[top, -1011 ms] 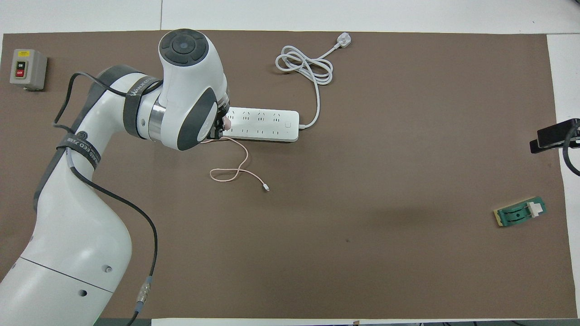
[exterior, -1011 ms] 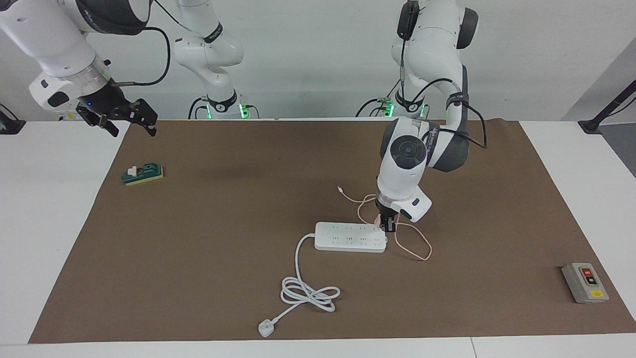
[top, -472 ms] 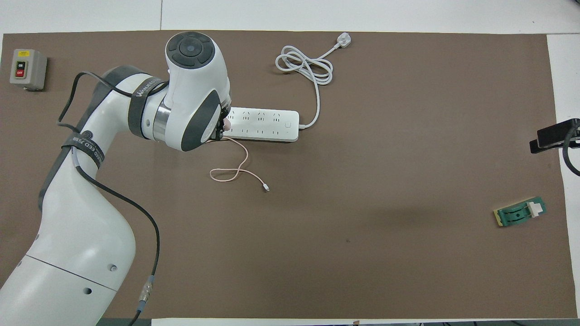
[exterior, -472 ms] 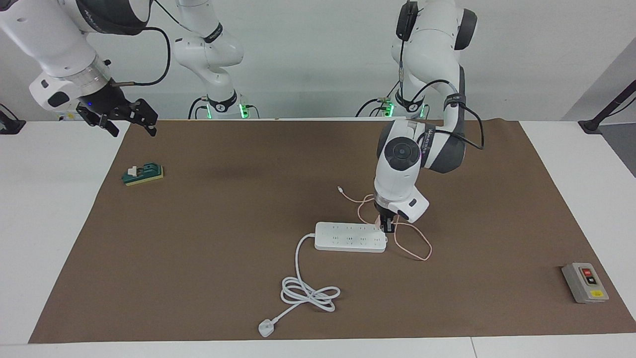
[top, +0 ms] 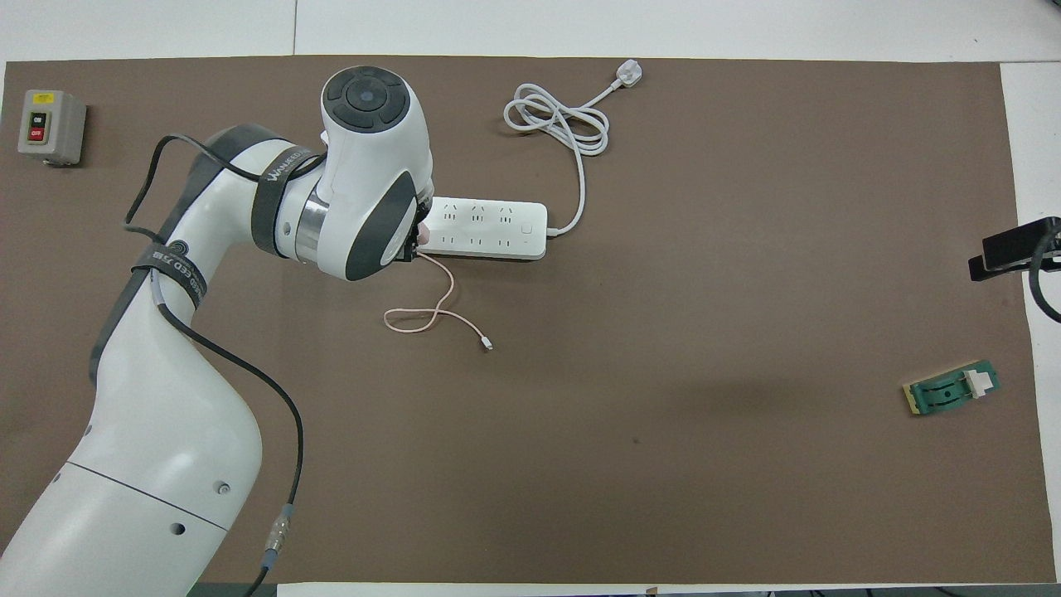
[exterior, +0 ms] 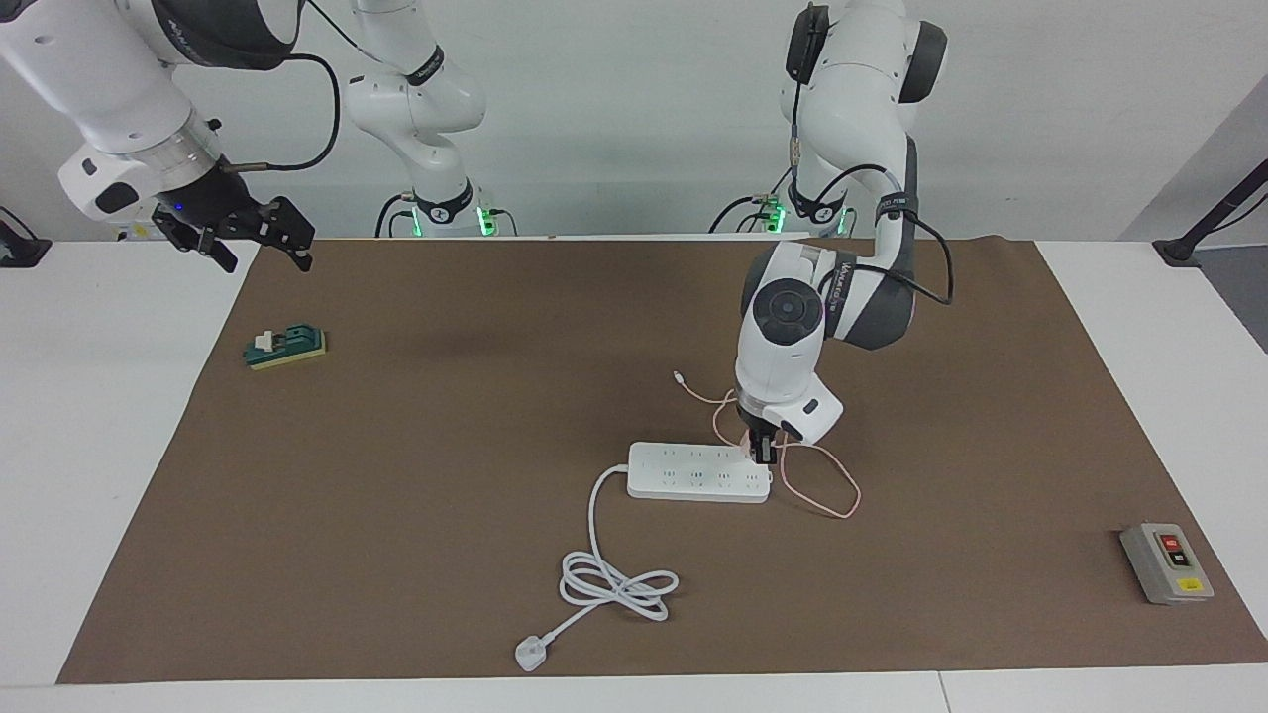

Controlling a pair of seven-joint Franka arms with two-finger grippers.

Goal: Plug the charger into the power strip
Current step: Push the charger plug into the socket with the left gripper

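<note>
Plain pale grey-white wall [exterior: 614, 119] runs along the robots' end of the room, no windows in view. White flat worktop [exterior: 99, 416] w/ a big brown rectangular mat [exterior: 446, 475] covering most of it; bare white strips show at both ends & along the edges, seam lines visible in the white top. Light even, diffuse, soft shadows on the mat. Black clamp-on stand [exterior: 1214, 223] at worktop corner; grey floor [exterior: 1238, 287] just past it.
</note>
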